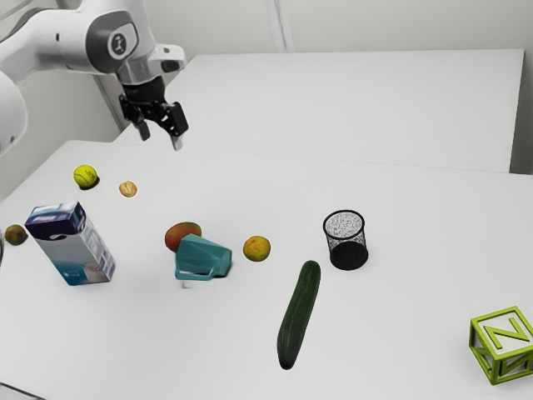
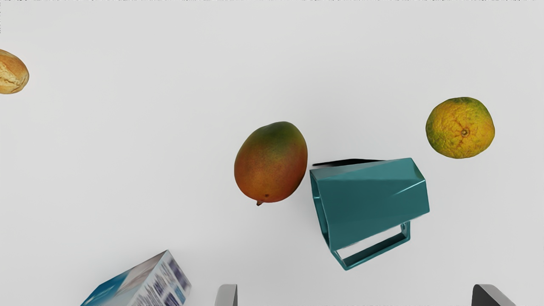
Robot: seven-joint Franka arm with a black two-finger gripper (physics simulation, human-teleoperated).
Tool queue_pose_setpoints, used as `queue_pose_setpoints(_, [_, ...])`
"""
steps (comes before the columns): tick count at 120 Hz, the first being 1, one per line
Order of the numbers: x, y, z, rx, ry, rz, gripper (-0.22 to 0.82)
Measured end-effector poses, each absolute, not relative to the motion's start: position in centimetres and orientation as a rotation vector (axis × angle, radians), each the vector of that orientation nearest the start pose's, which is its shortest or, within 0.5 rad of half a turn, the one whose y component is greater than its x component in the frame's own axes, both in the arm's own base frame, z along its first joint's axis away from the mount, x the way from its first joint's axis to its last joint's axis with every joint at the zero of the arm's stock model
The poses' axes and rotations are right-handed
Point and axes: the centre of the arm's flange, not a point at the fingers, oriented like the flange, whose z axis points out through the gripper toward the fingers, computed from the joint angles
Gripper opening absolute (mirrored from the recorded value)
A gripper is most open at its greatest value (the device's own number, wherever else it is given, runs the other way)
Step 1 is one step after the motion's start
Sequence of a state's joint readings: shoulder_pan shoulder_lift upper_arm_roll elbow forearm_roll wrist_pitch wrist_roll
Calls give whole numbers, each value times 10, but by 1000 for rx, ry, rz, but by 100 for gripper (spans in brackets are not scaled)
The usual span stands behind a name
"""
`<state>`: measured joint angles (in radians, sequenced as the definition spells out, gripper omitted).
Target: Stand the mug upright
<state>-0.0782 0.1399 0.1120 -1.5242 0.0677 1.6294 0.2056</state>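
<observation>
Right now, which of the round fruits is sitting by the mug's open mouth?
The red mango, just off the open rim of the tipped mug. The yellow citrus lies by the mug's base, and the brownish fruit is beside the carton.

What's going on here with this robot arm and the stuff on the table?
The arm isn't holding anything right now. Its gripper is open and raised above the table. The teal mug, which is meant to be set upright, lies on its side near a mango, with its mouth toward the mango.
</observation>
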Motion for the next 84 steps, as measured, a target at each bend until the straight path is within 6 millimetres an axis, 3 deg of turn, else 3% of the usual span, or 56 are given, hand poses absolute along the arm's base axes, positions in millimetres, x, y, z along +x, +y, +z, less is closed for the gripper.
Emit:
queue_pose_setpoints(14, [594, 23, 571, -3074, 272, 45, 60])
queue_pose_setpoints(36, [553, 47, 538, -3281, 141, 133, 60])
queue_pose_setpoints(63, [543, 93, 450, -3563, -223, 368, 60])
queue_pose_setpoints(84, [546, 110, 410, -3632, -307, 434, 60])
